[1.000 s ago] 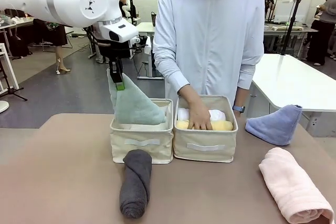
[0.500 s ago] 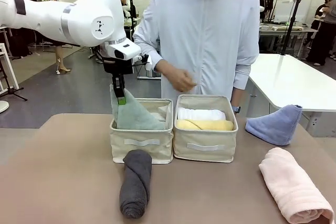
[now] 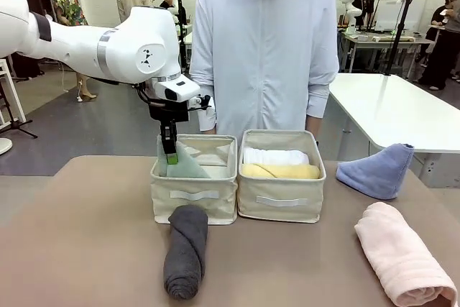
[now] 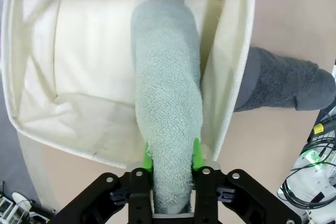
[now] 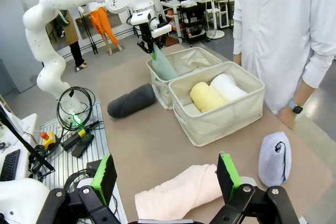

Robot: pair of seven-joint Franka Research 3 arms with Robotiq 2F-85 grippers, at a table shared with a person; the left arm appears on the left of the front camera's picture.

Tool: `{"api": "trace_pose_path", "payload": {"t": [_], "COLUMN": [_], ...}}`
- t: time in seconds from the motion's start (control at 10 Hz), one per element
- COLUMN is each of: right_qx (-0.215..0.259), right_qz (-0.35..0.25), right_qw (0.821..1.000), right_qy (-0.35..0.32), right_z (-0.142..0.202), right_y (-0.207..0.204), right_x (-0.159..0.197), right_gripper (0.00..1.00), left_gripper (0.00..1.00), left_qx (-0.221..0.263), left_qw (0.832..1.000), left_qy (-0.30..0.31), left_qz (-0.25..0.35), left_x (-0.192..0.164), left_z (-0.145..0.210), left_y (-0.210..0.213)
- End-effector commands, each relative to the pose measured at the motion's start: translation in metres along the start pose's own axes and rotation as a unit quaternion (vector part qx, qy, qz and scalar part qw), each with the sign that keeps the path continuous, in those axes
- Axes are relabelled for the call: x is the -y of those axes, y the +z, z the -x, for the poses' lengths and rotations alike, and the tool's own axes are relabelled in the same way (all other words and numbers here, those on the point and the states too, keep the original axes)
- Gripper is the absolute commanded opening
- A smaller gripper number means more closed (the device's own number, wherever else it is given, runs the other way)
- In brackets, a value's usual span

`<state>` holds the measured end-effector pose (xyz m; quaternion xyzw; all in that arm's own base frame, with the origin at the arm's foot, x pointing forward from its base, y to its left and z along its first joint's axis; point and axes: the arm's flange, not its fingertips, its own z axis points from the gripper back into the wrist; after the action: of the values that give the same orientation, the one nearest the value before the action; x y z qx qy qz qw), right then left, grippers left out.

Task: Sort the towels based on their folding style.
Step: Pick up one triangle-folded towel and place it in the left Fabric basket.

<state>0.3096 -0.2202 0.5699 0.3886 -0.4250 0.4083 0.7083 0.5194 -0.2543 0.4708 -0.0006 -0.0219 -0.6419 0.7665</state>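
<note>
A pale green folded towel (image 3: 185,167) stands in the left cream bin (image 3: 194,195), leaning on its near wall. My left gripper (image 3: 170,154) is at the towel's top. In the left wrist view its green pads (image 4: 195,156) press both sides of the green towel (image 4: 168,93), so it is shut on it. White (image 3: 277,157) and yellow (image 3: 280,171) rolled towels lie in the right bin (image 3: 282,203). A dark grey roll (image 3: 185,249) lies in front of the bins. A blue cone (image 3: 377,170) and a pink roll (image 3: 401,257) lie at the right. My right gripper (image 5: 165,182) is open above the pink roll (image 5: 178,195).
A person in a pale zipped jacket (image 3: 262,55) stands just behind the bins with arms at the sides. A white table (image 3: 402,109) stands at the back right. Cables and a control box (image 5: 79,129) lie off the table's left side in the right wrist view.
My left arm has lowered the green towel down into the left bin. The person's hand has left the right bin and dropped to the side.
</note>
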Motion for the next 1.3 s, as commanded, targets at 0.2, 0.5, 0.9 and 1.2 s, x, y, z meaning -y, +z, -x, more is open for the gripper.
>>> {"api": "trace_pose_path", "payload": {"t": [0.2, 0.5, 0.9, 1.2], "right_qx": [0.015, 0.015, 0.015, 0.015], "right_qz": [-0.002, -0.002, -0.002, -0.002], "right_qw": [1.0, 1.0, 1.0, 1.0], "right_qy": [0.01, 0.01, 0.01, 0.01], "right_z": [-0.002, -0.002, -0.002, -0.002], "right_y": [0.001, 0.001, 0.001, 0.001], "right_x": [0.001, 0.001, 0.001, 0.001], "right_gripper": [1.0, 1.0, 1.0, 1.0], "left_gripper": [1.0, 1.0, 1.0, 1.0], "left_qx": [0.012, 0.01, 0.017, 0.141], "left_qw": [1.0, 1.0, 0.999, 0.988], "left_qy": [-0.017, -0.02, -0.022, -0.059], "left_qz": [0.011, 0.018, 0.022, 0.036], "left_x": [0.006, 0.006, 0.009, 0.068], "left_z": [0.002, 0.002, 0.002, 0.06], "left_y": [0.005, 0.005, 0.012, 0.118]}}
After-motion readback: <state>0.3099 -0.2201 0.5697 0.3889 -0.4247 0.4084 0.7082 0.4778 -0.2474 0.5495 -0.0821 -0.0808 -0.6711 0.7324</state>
